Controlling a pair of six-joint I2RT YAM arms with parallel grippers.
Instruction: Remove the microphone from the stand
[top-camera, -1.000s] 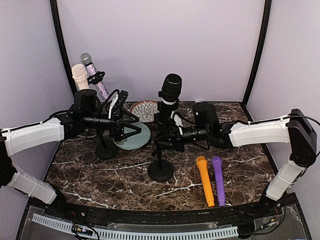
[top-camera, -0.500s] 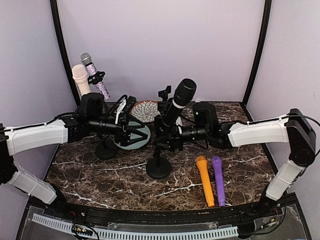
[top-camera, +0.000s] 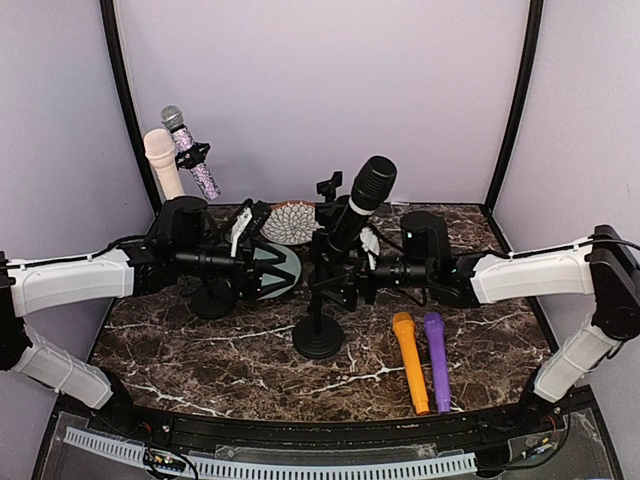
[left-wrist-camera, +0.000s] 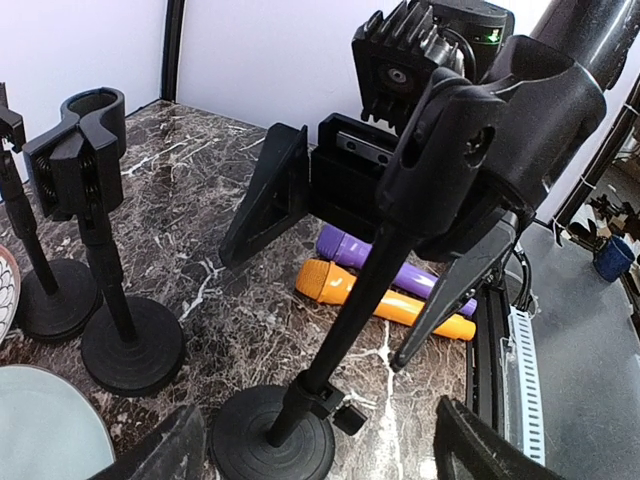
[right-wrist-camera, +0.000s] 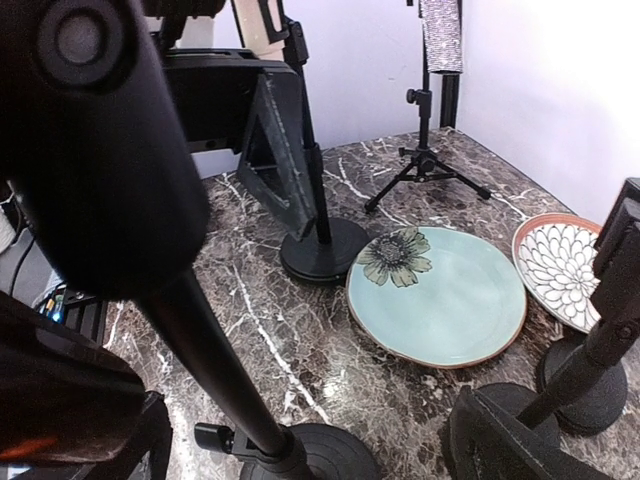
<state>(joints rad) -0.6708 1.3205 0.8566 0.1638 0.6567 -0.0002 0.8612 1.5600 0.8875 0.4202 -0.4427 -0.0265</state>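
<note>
Top view, microphone (top-camera: 365, 195): black, seated in the clip (top-camera: 340, 232) of the centre stand (top-camera: 318, 338), leaning toward 1 o'clock.
Top view, right gripper (top-camera: 345, 268): reaches the clip from 3 o'clock, jaws spread wide.
Top view, left gripper (top-camera: 268, 262): at 9 o'clock of the stand, jaws wide, around nothing.
Top view, orange microphone (top-camera: 411, 362) and purple microphone (top-camera: 437, 360): lying side by side at 4 o'clock of the stand's base.
Left wrist view, microphone (left-wrist-camera: 590, 30): at the 1 o'clock corner, above the clip; the right gripper's jaws flank the pole, apart.
Right wrist view, stand (right-wrist-camera: 215, 350): pole between the spread jaws; teal plate (right-wrist-camera: 440, 295) at 3 o'clock; dark blur at 10 o'clock, clip or microphone, cannot tell.
</note>
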